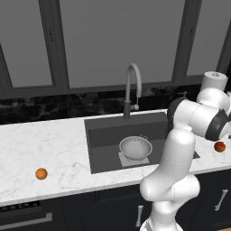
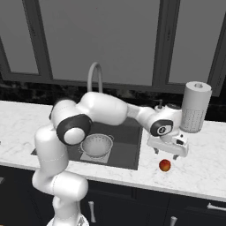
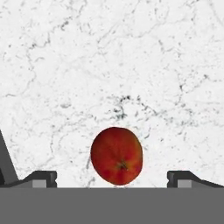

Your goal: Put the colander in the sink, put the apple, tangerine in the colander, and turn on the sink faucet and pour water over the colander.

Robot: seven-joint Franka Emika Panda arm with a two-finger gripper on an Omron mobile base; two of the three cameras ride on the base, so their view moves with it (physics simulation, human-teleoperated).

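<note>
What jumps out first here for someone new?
The gripper hangs open just above the apple on the marble counter right of the sink. The colander already sits in the basin, while the tangerine lies far off on the counter's left side.

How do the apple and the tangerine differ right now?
The apple is red; the tangerine is orange. The apple lies right of the sink under the open gripper; the tangerine sits alone on the counter left of the sink. Both are small, round, and not yet in the colander.
</note>
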